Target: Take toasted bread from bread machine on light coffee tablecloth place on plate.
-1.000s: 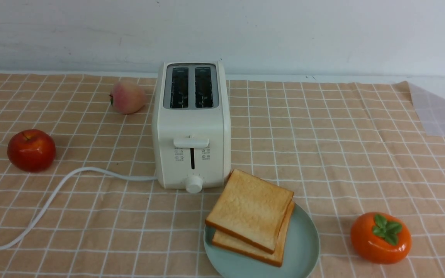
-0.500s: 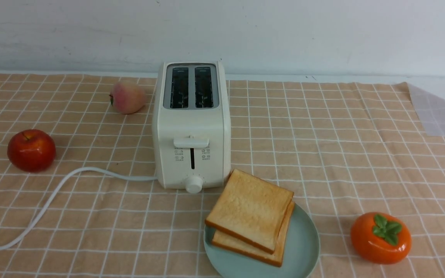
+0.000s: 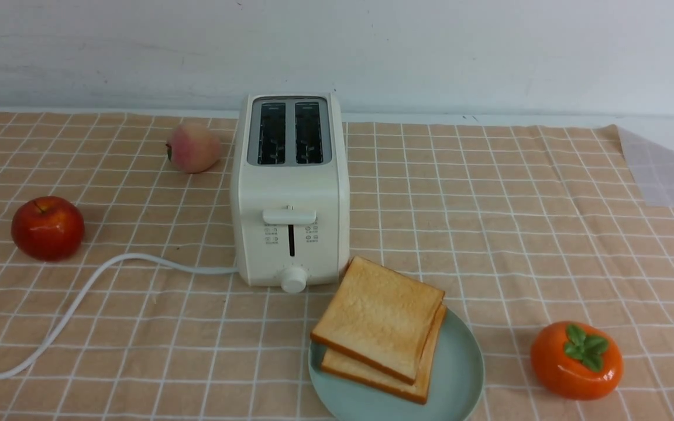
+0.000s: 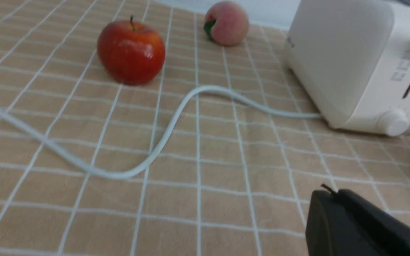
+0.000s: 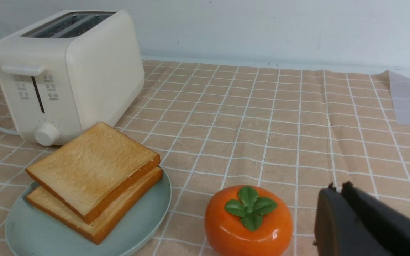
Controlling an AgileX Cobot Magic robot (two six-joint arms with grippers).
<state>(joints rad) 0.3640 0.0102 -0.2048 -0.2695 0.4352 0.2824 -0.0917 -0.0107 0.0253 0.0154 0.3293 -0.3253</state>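
Toasted bread point(image 3: 379, 323) both stacked on plate point(image 3: 460, 380), slots empty; we keep left gripper point(image 4: 333, 202) & right gripper point(image 5: 338, 199) pinched together, empty, clear of stack.

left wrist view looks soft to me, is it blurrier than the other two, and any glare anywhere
Left wrist view: softest, the cream-white boxy toaster and dark left gripper smeared at their edges. Front view: sharp, even light, faint shadows, a small highlight on the glossy red apple. Right wrist view: mostly crisp, glare spots on the shiny orange persimmon, dark right gripper out of focus.
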